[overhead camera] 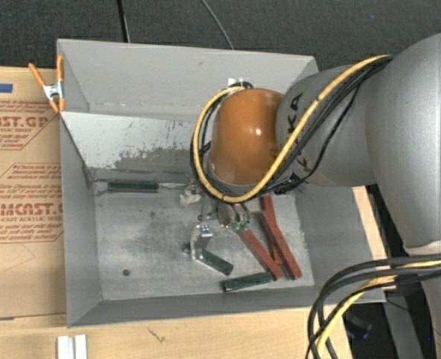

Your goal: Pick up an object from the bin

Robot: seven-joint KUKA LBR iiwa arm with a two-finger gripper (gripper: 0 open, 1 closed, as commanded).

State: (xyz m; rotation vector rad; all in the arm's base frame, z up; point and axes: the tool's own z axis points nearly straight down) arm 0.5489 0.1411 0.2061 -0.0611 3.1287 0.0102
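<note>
My gripper (201, 242) hangs below the orange-covered wrist, low over the middle of the bin floor. Its metal tip stands right at the left end of a short dark green bar (219, 262), which lies slanted on the floor. Whether it touches that bar I cannot tell. A second dark green bar (246, 281) lies a little further front, near the front wall. Two long red-brown sticks (278, 241) lie side by side just right of the gripper, running toward the front right corner.
Another dark green bar (132, 187) lies along the foot of the back wall at the left. A small pale scrap (188, 196) sits near the back wall beside the wrist. The arm covers the bin's right back part.
</note>
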